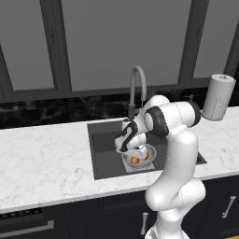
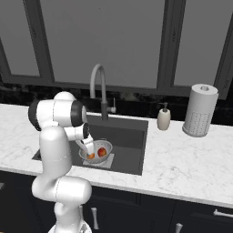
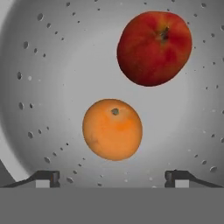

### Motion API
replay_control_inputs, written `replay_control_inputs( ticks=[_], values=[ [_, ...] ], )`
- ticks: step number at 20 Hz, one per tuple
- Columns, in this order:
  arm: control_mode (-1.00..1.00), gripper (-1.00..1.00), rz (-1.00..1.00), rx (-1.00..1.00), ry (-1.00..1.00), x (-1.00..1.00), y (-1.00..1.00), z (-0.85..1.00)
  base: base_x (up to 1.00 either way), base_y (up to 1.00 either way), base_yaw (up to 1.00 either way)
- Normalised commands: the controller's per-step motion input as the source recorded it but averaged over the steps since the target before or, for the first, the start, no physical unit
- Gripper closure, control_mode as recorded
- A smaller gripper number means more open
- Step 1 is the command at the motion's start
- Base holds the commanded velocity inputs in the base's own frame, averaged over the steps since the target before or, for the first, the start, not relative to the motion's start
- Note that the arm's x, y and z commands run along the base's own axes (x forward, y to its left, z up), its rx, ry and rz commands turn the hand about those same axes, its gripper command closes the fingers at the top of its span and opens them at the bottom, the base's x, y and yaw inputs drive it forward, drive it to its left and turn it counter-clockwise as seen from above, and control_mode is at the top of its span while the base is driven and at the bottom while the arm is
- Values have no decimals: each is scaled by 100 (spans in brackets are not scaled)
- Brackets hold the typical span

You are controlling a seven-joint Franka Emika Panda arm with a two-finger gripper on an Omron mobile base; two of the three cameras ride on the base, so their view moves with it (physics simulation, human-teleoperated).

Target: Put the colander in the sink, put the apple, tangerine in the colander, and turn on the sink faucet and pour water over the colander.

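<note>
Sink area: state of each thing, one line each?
colander: in the sink, upright
apple: in the colander
tangerine: in the colander, apart from the apple
sink faucet: no water running
gripper: open, above the tangerine

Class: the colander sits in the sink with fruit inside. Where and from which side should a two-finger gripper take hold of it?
Probably the colander's thin rim, from above, one finger inside the wall and one outside. The bowl looks too wide to span, and the apple and tangerine fill its middle, so pick a rim stretch clear of them.
</note>
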Motion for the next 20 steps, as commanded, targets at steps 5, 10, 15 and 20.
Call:
replay_control_inputs(
  ticks=[5, 10, 15, 20],
  values=[
    [-100, -100, 0, 0, 0, -3, -1, 27, 0, 0, 0],
    [-100, -100, 0, 0, 0, -11, -7, 51, 0, 0, 0],
    [-100, -100, 4, 0, 0, -37, -8, 44, 0, 0, 0],
    [-100, -100, 8, 0, 0, -45, 0, 45, 0, 0, 0]
  ],
)
